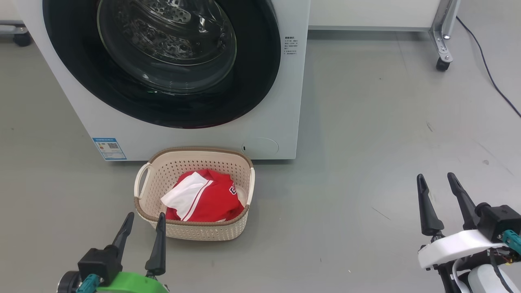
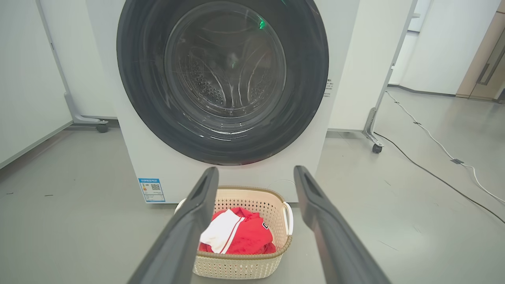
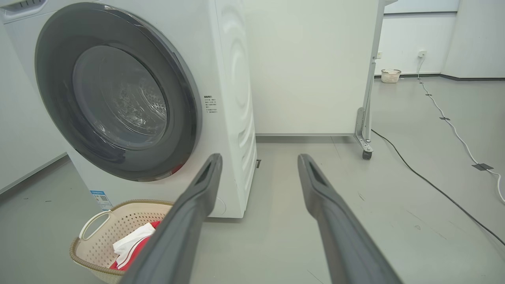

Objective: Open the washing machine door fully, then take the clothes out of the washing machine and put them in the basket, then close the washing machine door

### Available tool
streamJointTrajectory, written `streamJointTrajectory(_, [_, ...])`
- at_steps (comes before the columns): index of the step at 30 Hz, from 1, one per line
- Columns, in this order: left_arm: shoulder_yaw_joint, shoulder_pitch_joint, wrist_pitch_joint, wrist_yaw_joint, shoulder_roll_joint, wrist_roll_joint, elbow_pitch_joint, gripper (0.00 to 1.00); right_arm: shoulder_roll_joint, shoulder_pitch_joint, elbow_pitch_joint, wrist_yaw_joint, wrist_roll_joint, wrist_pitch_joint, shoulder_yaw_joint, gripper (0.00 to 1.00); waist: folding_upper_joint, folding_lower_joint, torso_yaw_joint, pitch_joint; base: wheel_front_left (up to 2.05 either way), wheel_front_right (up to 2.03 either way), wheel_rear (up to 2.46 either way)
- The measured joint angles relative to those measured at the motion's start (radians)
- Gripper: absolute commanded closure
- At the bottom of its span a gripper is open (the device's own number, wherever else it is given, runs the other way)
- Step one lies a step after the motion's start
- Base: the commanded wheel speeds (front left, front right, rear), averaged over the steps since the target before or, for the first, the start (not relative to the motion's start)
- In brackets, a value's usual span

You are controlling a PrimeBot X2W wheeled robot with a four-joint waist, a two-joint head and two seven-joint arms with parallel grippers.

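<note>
The white washing machine (image 1: 281, 122) fills the upper left of the head view. Its round door (image 1: 260, 81) with the glossy black rim sits flush against the front, and the steel drum shows through the glass. On the floor just before it stands the cream basket (image 1: 195, 154) holding the red and white clothes (image 1: 207, 197). My left gripper (image 1: 144, 217) is open with nothing in it, low at the basket's near left corner. Well to the right, over bare floor, my right gripper (image 1: 437, 179) is open too. The left wrist view faces the door (image 2: 307, 79) and basket (image 2: 240, 264).
A white partition on castor feet (image 1: 443, 53) stands behind and right of the machine, and a dark cable (image 1: 488, 69) runs across the floor at far right. The grey floor (image 1: 366, 142) stretches to the right of the machine. A second small basket (image 3: 390, 75) sits by the far wall.
</note>
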Motion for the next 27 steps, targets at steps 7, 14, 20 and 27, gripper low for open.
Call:
streamJointTrajectory(7, [-0.001,0.0,0.0,0.0,0.0,0.0,0.007,0.0,0.006,0.015,-0.007,0.001,-0.009,0.0,-0.007,0.0,0.0,0.0,0.0,0.001,0.0,0.0,0.0])
streamJointTrajectory(14, [-0.003,0.0,0.0,0.0,-0.001,-0.002,0.017,0.0,0.01,0.018,-0.012,0.004,-0.018,0.0,-0.014,0.0,0.0,0.0,0.001,0.0,0.0,0.0,0.0])
streamJointTrajectory(20, [-0.005,0.0,0.0,0.0,-0.001,-0.009,0.022,0.0,0.019,0.031,-0.015,0.009,-0.019,0.0,-0.016,0.0,0.0,0.0,0.001,-0.001,0.0,0.0,0.0])
streamJointTrajectory(27, [-0.006,0.0,0.0,0.0,-0.002,-0.011,0.022,0.0,0.023,0.033,-0.016,0.012,-0.023,0.0,-0.02,0.0,0.0,0.0,0.002,-0.003,0.0,0.0,0.0])
